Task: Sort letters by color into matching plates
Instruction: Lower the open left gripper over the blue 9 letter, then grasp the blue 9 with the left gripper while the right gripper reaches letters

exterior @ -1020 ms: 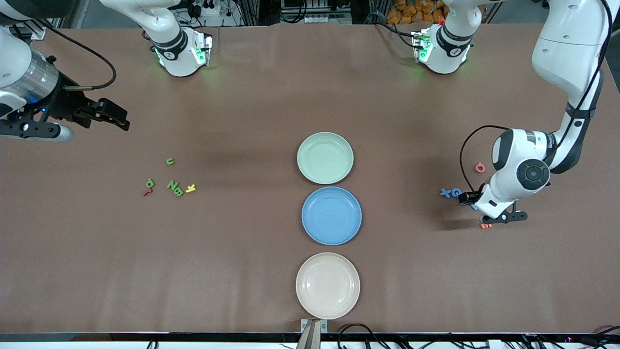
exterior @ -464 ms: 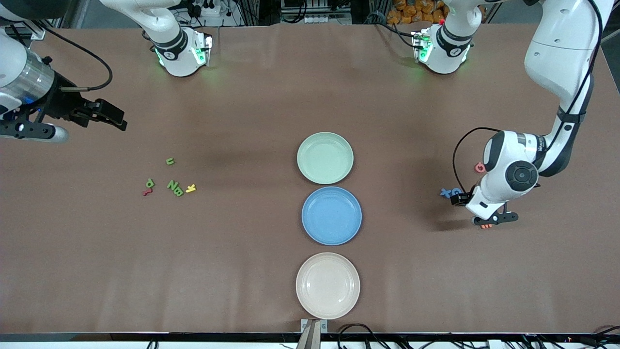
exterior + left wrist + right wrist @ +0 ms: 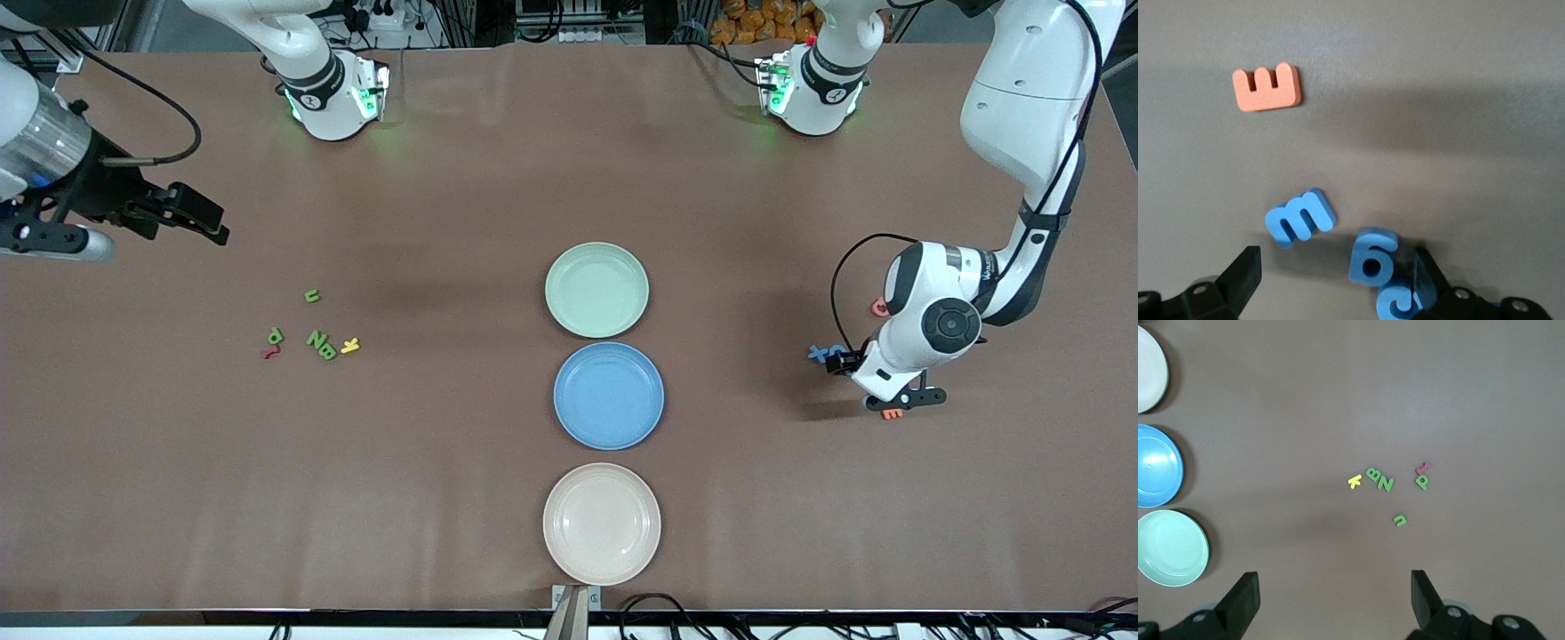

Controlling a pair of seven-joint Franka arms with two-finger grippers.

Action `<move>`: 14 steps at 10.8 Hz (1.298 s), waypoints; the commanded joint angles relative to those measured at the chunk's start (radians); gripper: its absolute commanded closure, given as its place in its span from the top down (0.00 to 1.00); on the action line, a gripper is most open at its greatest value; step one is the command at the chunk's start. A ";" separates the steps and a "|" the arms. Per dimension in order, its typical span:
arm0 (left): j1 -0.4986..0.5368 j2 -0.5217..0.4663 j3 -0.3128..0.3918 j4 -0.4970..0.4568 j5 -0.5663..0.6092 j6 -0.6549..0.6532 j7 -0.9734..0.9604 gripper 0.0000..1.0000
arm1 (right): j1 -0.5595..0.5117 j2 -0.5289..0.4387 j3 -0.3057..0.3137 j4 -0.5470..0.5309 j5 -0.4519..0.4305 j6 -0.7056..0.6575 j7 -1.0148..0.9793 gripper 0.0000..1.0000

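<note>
Jaws apart on both arms, nothing held: the left gripper (image 3: pixel 876 384) sits low over the blue letters (image 3: pixel 827 354) near the table's edge at the left arm's end, its fingers (image 3: pixel 1238 280) straddling a blue "m" (image 3: pixel 1300 217) in the left wrist view. A blue "6" (image 3: pixel 1373 257) and a second, curled blue letter (image 3: pixel 1397 299) crowd against the other finger; whether they touch it cannot be told. An orange "E" (image 3: pixel 1267 87) lies apart from them, and a red letter (image 3: pixel 879 308) peeks out from under the arm.

The green letters (image 3: pixel 321 343) lie in a loose cluster toward the right arm's end, mixed with a yellow "k" (image 3: pixel 350 346) and a red piece (image 3: pixel 269 353). The right gripper (image 3: pixel 191 213) hovers high near that edge, short of the cluster.

Three plates run in a line down the table's middle: the green plate (image 3: pixel 597 290) nearest the bases, the blue plate (image 3: pixel 609 396) next, the beige plate (image 3: pixel 602 524) by the front edge. All three are empty, so sorting has barely begun.

The step in hand looks like the first blue pick. The next move calls for closing on one letter alone, likely the "m", without dragging its neighbours, then carrying it across to the blue plate.
</note>
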 commanded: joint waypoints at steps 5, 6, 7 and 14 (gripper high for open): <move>-0.001 -0.064 -0.006 -0.062 0.046 -0.099 -0.034 1.00 | -0.002 0.046 -0.057 0.046 0.001 0.031 0.017 1.00; -0.004 -0.056 -0.008 -0.039 0.042 -0.097 -0.040 1.00 | -0.003 0.046 -0.068 0.054 0.001 0.036 0.017 1.00; -0.009 -0.051 -0.009 -0.027 0.035 -0.091 -0.047 1.00 | -0.005 0.047 -0.068 0.063 0.001 0.042 0.017 1.00; 0.002 -0.007 -0.022 -0.048 -0.047 0.135 -0.068 1.00 | 0.006 0.058 -0.062 0.063 -0.091 0.071 0.014 1.00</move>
